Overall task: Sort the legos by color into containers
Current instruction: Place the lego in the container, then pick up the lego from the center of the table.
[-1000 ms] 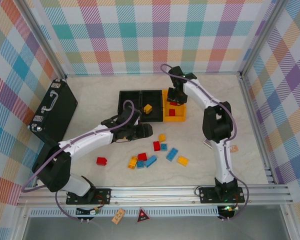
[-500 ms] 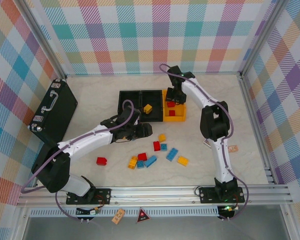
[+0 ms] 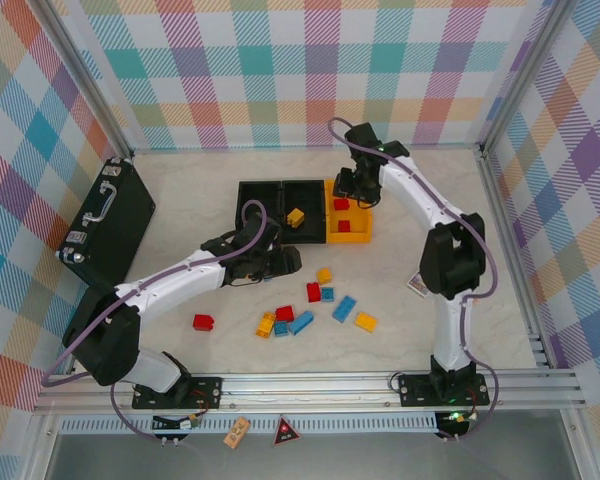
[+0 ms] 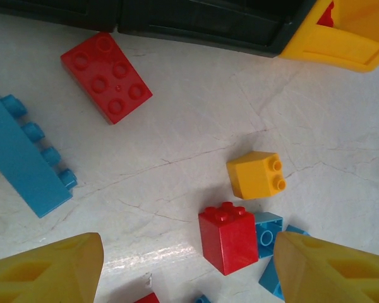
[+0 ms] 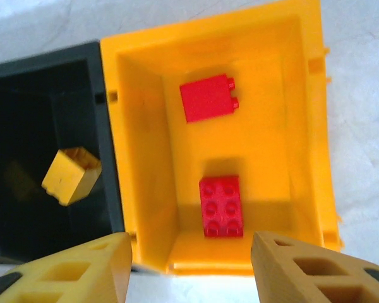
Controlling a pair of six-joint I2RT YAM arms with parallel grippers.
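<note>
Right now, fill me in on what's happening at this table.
Two robot arms are sorting lego bricks into bins by color. The right gripper hangs open and empty over the yellow bin, which holds two red bricks. The black bin beside it holds one yellow brick. The left gripper, also open and empty, hovers low over the table. Roughly ten loose bricks are not yet sorted.

From the left wrist camera, the long blue plastic studded brick (image 4: 25, 154) runs off the left edge, and the top edge crops the yellow-orange plastic bin (image 4: 341, 41).
</note>
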